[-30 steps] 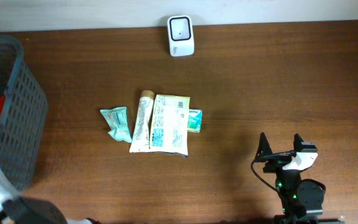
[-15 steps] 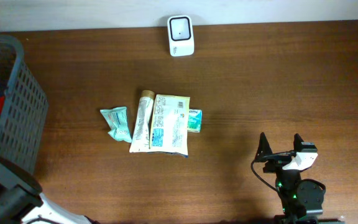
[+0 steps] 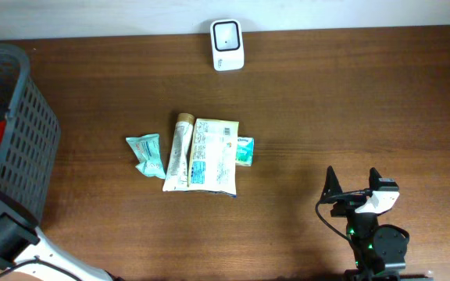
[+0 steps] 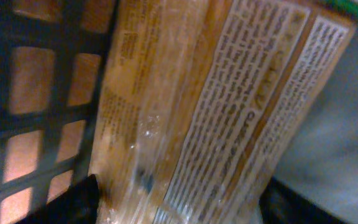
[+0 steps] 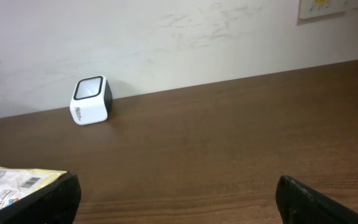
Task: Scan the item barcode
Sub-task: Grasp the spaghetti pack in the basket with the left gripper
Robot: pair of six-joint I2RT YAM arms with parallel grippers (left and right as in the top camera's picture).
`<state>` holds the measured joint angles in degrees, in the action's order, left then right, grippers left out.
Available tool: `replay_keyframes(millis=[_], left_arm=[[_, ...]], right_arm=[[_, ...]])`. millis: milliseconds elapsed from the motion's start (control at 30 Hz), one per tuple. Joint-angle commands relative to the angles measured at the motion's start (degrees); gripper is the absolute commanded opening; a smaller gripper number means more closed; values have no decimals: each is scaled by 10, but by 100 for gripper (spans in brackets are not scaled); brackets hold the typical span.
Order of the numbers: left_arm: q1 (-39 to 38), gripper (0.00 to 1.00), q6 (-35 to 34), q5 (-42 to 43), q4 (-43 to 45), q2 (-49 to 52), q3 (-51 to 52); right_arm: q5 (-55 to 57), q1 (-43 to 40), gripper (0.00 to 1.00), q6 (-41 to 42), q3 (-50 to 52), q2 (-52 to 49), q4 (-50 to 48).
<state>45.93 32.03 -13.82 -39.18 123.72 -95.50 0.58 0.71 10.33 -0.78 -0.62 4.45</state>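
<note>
Right gripper (image 3: 352, 178) gapes above wooden table (image 3: 326, 101) (white wall (image 5: 166, 37) behind).

**user1:** what's picked up on the right wrist view?

**user2:** a white scanner (image 5: 91, 99) with a dark side is seen standing on the brown table (image 5: 229, 137), close to the wall (image 5: 166, 37). A printed packet (image 5: 14, 183) is cut off at bottom left. The right gripper (image 5: 178, 190) is spread wide, table wood showing between.

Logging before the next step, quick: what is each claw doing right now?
Left claw: straddling a packet in the basket; grip cannot be told.
Right claw: open, empty.
</note>
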Motion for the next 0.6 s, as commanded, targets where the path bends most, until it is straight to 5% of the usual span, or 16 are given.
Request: replay_keyframes(millis=[0, 100, 233, 567], left_arm=[[1, 59, 4, 2, -1, 20, -1], [0, 28, 4, 9, -3, 19, -1], [-2, 3, 4, 10, -5, 13, -2], [-36, 0, -66, 179, 54, -221, -14]], right_arm=[[1, 4, 99, -2, 5, 3, 1], [1, 4, 99, -2, 5, 0, 1], [1, 4, 99, -2, 5, 0, 1], [1, 4, 99, -2, 5, -1, 1]])
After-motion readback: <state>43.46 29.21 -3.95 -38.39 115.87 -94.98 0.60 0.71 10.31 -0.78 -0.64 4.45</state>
